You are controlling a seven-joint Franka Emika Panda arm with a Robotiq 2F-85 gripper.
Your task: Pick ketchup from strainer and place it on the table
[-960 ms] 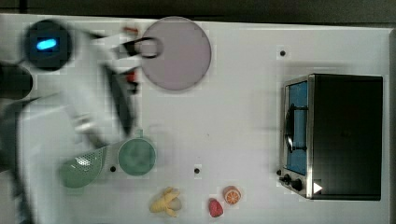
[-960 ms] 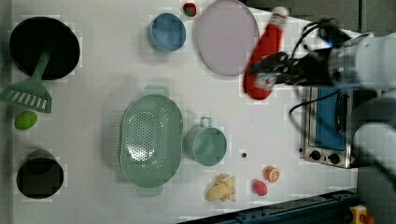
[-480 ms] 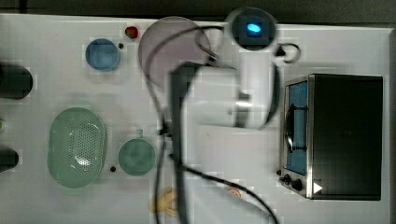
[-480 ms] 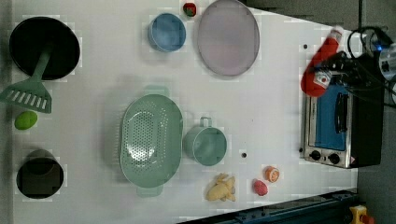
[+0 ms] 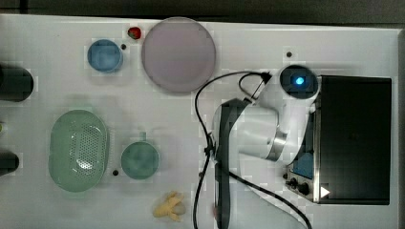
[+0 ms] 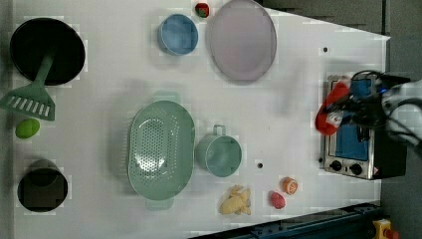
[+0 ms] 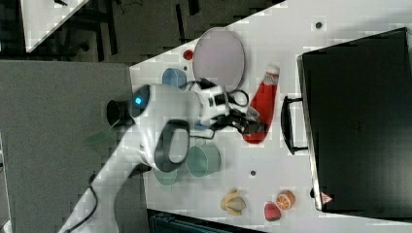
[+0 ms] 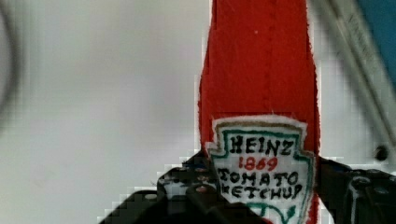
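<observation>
Gripping the ketchup (image 7: 262, 109) at its labelled lower body, the tool (image 7: 252, 127) held it above the bench (image 7: 272, 170). The strainer (image 6: 160, 149) sat well apart from the tool, beyond the mug (image 6: 219, 154).

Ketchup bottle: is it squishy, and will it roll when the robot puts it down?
Probably squishy: the ketchup bottle shows stitched seams and an embroidered label, like felt. It likely weighs little, since the hand grips just its lower end. Laid flat it may roll slightly, though soft fabric should stop it.

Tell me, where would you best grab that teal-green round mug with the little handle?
Probably the teal-green round mug's rim, coming from above: it stands upright and open-topped, its small handle pointing toward the purple plate, the mint strainer close on one side.
</observation>
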